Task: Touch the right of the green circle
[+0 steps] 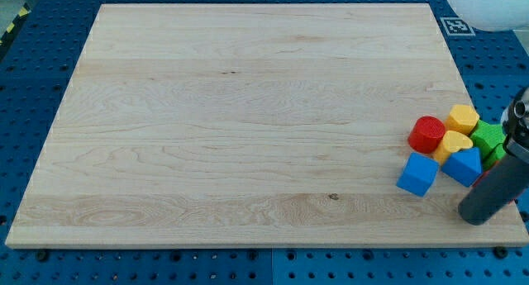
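Camera view: my tip (478, 217) right of blue cube (417, 174).

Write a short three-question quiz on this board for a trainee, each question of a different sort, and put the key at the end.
1. True or false: the blocks are spread evenly over the wooden board.
2. Which block lies nearest the view's left? A) red cylinder B) blue cube C) yellow hexagon
3. Fill in: my tip rests toward the view's ______ of the second blue block.

Key
1. False: they bunch at the view's right edge, with the yellow heart and the green block, whose shape is partly hidden by the rod.
2. B
3. bottom
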Controlling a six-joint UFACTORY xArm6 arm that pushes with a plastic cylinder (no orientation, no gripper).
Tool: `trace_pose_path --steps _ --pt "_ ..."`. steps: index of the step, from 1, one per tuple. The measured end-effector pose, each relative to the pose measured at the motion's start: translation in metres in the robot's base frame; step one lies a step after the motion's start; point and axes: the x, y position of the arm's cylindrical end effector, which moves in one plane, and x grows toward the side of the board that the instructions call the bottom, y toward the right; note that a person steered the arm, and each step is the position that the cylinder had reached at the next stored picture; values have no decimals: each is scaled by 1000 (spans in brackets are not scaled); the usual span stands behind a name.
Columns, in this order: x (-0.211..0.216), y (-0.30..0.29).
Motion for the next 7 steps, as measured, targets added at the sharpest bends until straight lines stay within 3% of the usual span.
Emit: trace_pose_path --steps 4,7 --pt "18 18" --pt "9 105"
